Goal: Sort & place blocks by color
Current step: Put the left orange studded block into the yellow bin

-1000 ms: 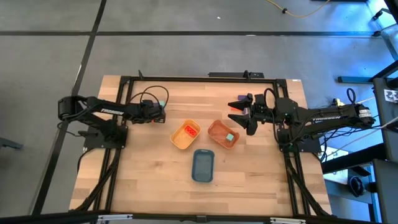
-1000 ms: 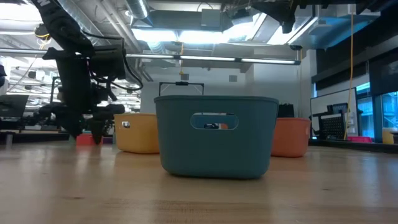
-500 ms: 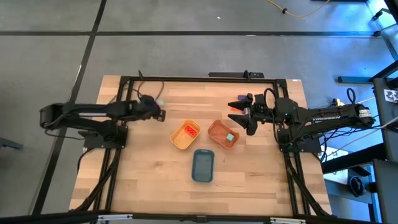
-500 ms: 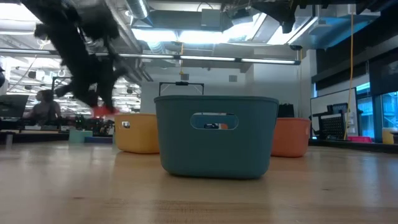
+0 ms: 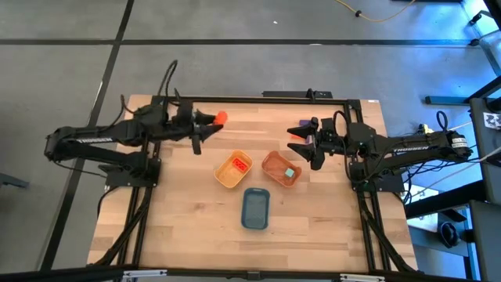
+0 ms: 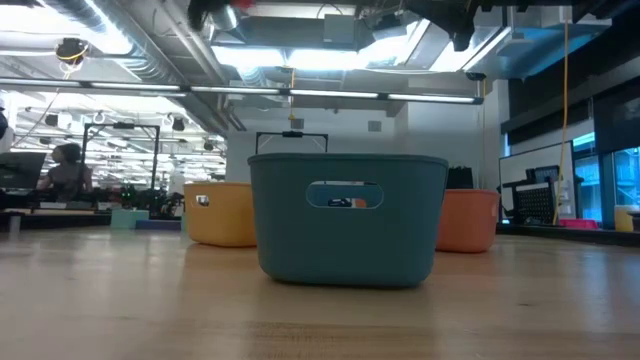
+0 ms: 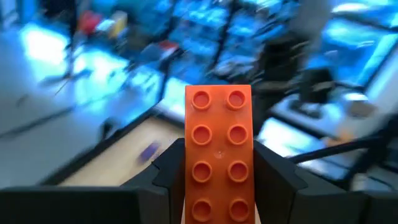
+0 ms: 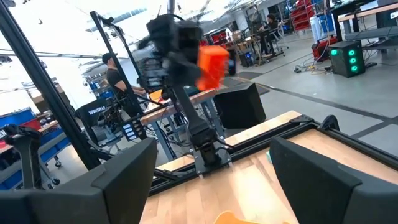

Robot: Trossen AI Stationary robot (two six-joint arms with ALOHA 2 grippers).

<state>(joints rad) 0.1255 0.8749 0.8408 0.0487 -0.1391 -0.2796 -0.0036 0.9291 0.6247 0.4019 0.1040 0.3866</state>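
Upper left of the high view, the left gripper pinches a red-orange studded plastic brick; a loose grip risks dropping it short of the yellow tray.

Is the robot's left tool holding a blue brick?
No, the left tool is shut on a red-orange brick, with its studs showing between the two dark fingers.

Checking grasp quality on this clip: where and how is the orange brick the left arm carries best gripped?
As held now: the left gripper clamps the orange brick across its long smooth side walls, studs facing the wrist camera. Flat parallel sides suit the fingers; half the brick stands out beyond them.
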